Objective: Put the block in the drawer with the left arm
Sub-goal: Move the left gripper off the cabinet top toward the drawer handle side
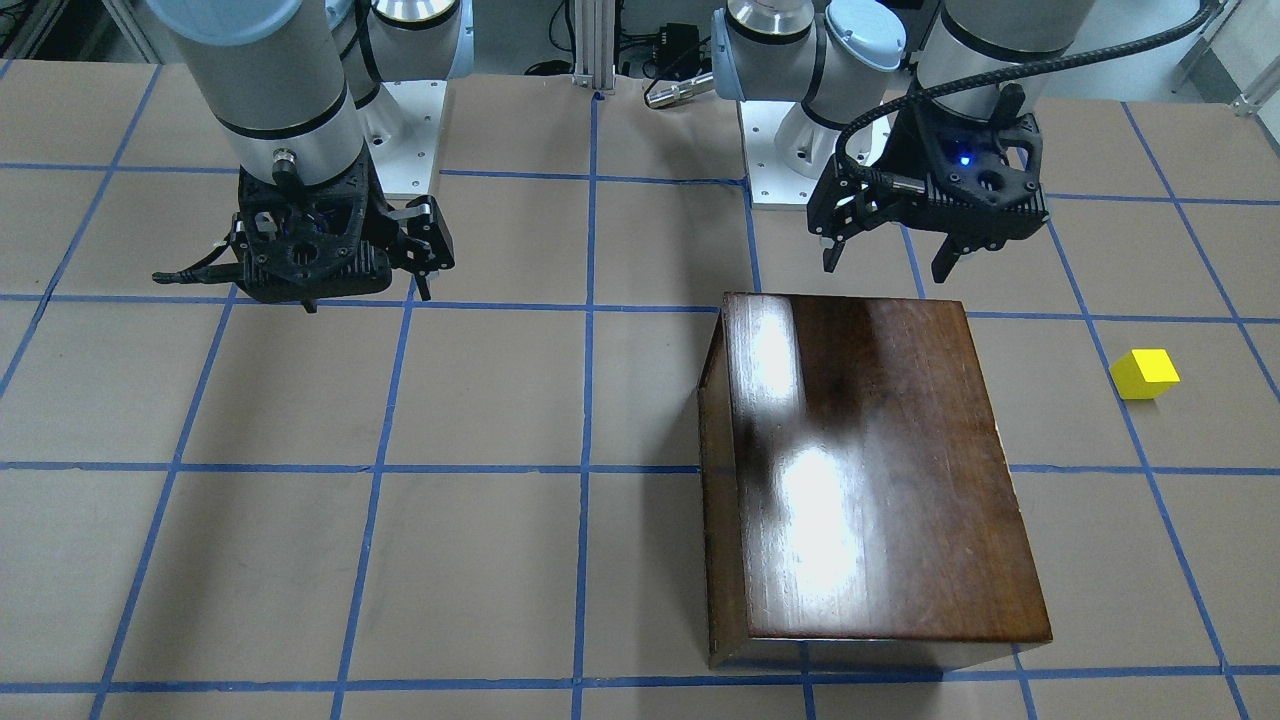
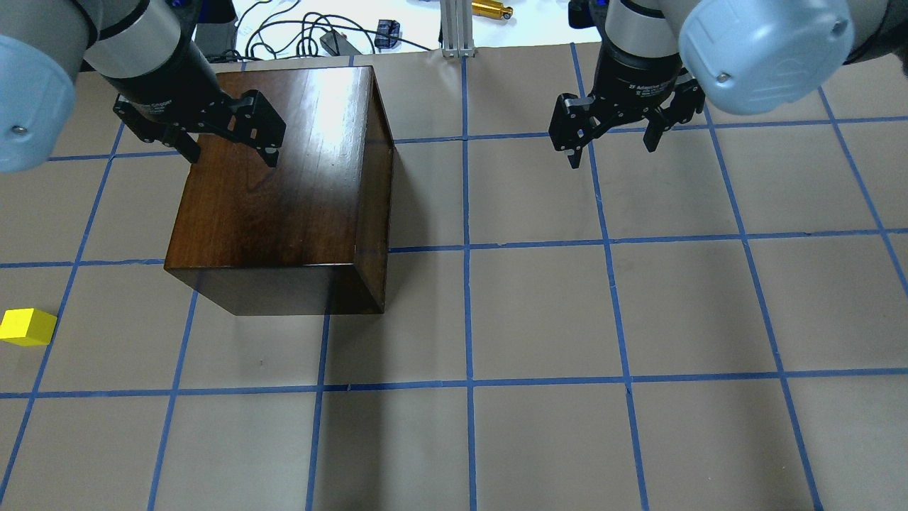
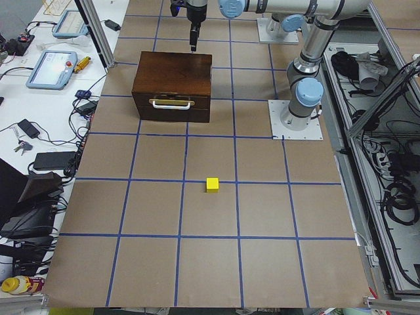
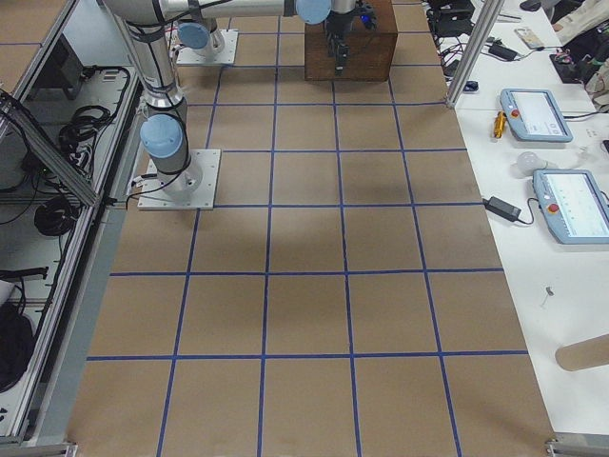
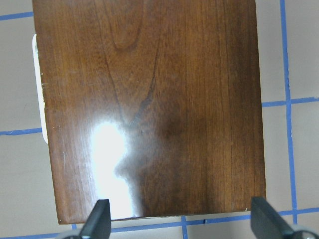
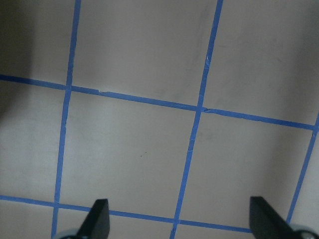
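Note:
The yellow block [image 2: 28, 326] lies on the table by the left edge of the overhead view, apart from the box; it also shows as the block [image 1: 1145, 373] and the block [image 3: 212, 185]. The glossy dark wooden box [image 2: 284, 191] stands shut. Its drawer [image 3: 172, 108], with a pale handle, is pushed in. My left gripper [image 2: 230, 152] hangs open over one end of the box lid [image 5: 149, 109], holding nothing. My right gripper [image 2: 610, 149] is open over bare table, far from both.
Brown paper with a blue tape grid [image 2: 464, 248] covers the table. The arm base plates [image 1: 410, 130] sit at the robot's side. Cables and small tools [image 2: 489, 8] lie beyond the table edge. Tablets [image 4: 538, 109] rest on a side bench.

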`<control>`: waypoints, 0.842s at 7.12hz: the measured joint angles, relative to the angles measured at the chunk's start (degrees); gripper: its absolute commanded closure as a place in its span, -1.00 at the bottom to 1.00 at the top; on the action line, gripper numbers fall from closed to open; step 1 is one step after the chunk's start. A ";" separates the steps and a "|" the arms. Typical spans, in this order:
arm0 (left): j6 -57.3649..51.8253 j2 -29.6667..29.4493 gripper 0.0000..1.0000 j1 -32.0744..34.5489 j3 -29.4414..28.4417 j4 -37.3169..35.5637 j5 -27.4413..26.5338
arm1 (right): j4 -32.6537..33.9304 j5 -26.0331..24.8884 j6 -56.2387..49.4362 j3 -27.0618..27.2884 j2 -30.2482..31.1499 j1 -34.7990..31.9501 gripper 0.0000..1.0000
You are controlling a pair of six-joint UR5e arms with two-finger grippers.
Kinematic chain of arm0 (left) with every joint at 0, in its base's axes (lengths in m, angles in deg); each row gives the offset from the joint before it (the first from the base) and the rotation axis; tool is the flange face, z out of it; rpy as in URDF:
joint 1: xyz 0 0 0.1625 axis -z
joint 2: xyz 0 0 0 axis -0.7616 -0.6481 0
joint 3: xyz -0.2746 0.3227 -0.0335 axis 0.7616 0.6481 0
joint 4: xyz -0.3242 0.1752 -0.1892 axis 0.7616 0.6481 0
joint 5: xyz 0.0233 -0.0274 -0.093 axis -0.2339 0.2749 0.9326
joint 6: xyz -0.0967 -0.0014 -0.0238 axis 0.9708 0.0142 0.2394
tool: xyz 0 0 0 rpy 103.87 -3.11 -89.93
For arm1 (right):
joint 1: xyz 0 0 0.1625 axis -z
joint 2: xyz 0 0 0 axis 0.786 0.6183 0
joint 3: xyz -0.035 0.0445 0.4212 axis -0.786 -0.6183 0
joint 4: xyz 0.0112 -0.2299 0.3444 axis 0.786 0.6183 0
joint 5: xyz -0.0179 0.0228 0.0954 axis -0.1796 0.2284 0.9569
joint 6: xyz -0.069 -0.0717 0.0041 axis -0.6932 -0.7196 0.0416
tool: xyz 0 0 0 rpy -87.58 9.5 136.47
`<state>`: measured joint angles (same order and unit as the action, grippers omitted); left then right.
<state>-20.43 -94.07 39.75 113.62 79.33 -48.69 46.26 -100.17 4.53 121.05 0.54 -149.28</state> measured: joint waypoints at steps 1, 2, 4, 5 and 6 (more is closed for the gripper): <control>-0.66 -0.01 -1.00 -0.01 0.00 0.05 -0.01 | 0.00 0.00 -0.01 0.00 0.00 0.00 -1.00; -0.91 0.02 -1.00 0.00 0.00 0.07 -0.17 | 0.00 0.00 0.02 0.00 0.00 0.00 -1.00; -1.03 0.15 -1.00 0.08 0.00 0.10 -0.37 | 0.00 0.00 0.03 0.00 0.00 0.00 -1.00; -1.04 0.20 -1.00 0.09 0.00 0.12 -0.43 | 0.00 0.00 0.01 0.00 0.00 0.00 -1.00; -1.04 0.19 -1.00 0.04 -0.01 0.12 -0.48 | 0.00 0.00 0.01 0.00 0.00 0.00 -1.00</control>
<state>-21.48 -93.88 39.79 113.61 79.45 -49.17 46.26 -100.17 4.54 121.05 0.54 -149.28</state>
